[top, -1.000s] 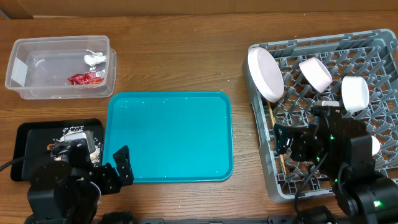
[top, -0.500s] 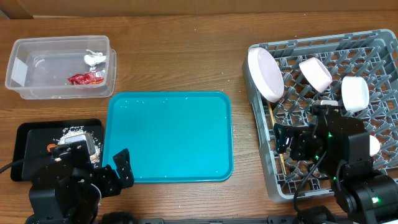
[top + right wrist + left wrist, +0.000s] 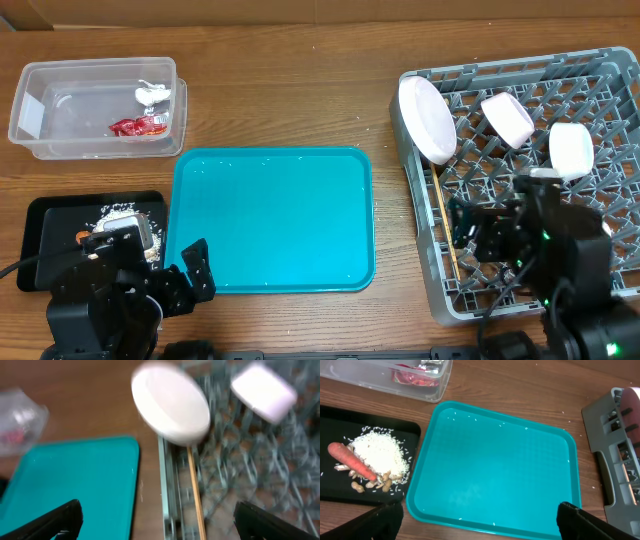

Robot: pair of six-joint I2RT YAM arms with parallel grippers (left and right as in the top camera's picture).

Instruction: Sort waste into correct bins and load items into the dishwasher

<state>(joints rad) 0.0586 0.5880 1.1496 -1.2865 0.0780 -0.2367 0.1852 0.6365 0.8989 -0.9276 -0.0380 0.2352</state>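
Right wrist view: right gripper point(image 3: 157, 507) spread wide, empty; blurred chopsticks point(image 3: 195, 490) below, seemingly clear of it.

teal tray point(image 3: 270, 220) | flat on wooden table point(image 3: 300, 90) | tiny pale specks point(image 3: 526, 428), perhaps droplets

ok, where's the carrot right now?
Left wrist view, far left: the carrot lies in the black tray, against the rice pile, with brown scraps beside it. The teal tray sits to its right.
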